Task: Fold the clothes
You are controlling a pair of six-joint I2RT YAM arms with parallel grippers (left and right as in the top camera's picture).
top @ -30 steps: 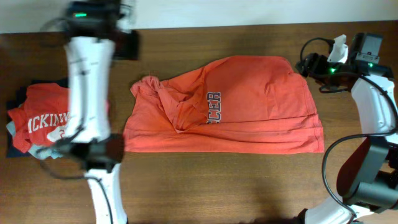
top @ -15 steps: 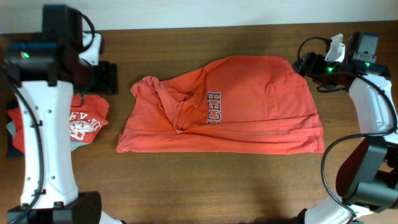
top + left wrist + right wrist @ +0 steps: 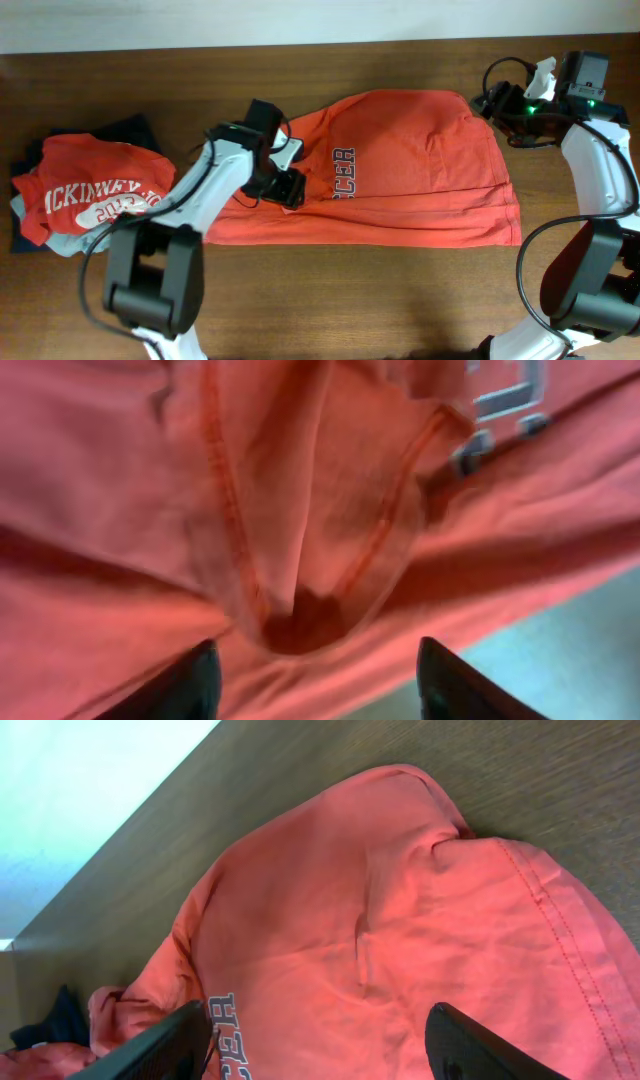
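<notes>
The orange-red T-shirt point(image 3: 400, 180) lies partly folded across the middle of the table, with grey "CER" lettering point(image 3: 343, 172) showing. My left gripper point(image 3: 283, 183) is open, low over the shirt's bunched left part; its wrist view shows a folded collar or sleeve hem point(image 3: 300, 580) between the two fingertips point(image 3: 195, 680). My right gripper point(image 3: 492, 104) is open and empty, hovering by the shirt's top right corner; its wrist view shows the shirt point(image 3: 400, 960) below and its fingertips point(image 3: 165, 1050).
A pile of other garments lies at the left: a red shirt with white arched print point(image 3: 85, 190) on grey and navy pieces point(image 3: 30, 235). The table's far edge point(image 3: 320, 42) meets a white wall.
My left arm has swung from above the left garment pile to the right and down onto the shirt's bunched left part. The right arm has stayed put.
</notes>
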